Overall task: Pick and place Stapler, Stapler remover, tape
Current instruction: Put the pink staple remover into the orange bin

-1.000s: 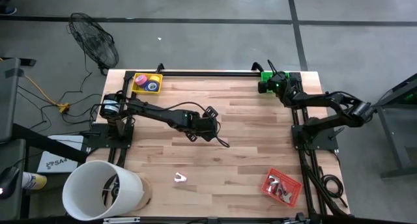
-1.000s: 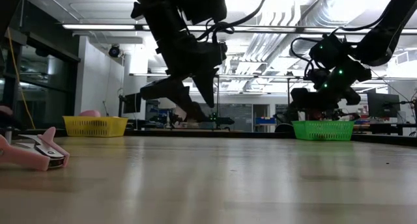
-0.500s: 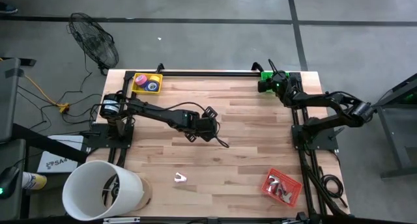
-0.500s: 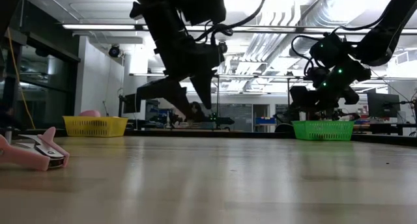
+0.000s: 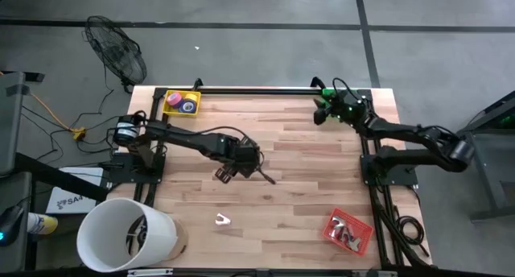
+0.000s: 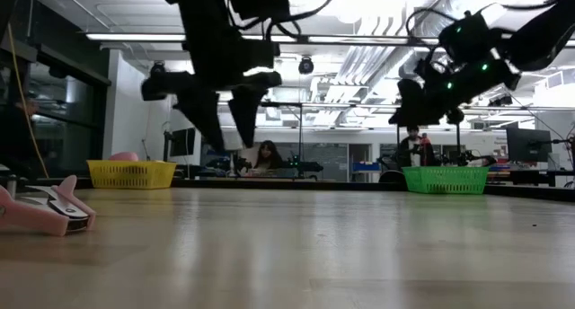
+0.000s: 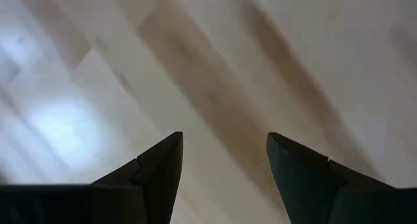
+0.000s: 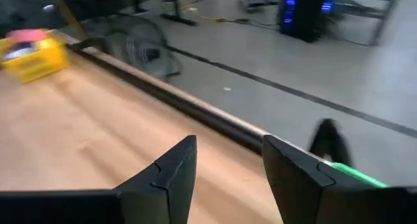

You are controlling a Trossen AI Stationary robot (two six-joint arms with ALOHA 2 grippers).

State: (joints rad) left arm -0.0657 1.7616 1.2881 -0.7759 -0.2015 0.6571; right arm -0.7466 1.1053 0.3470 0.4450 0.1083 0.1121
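Fingers: left gripper [image 5: 226, 174] spread wide, empty, mid-worktop [image 5: 306, 188]; right gripper [image 5: 321, 114] parted, empty, by green basket [image 6: 445, 179]. Stapler remover [image 5: 223, 221] lies near front edge; probable next pick: lower, close.

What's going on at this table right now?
A two-armed robot is sorting office items into baskets. The left gripper hangs over the middle of the wooden table, jaws open and empty, not far from the pink staple remover lying near the front edge. The right gripper, jaws apart and empty, is by the green basket at the back corner.
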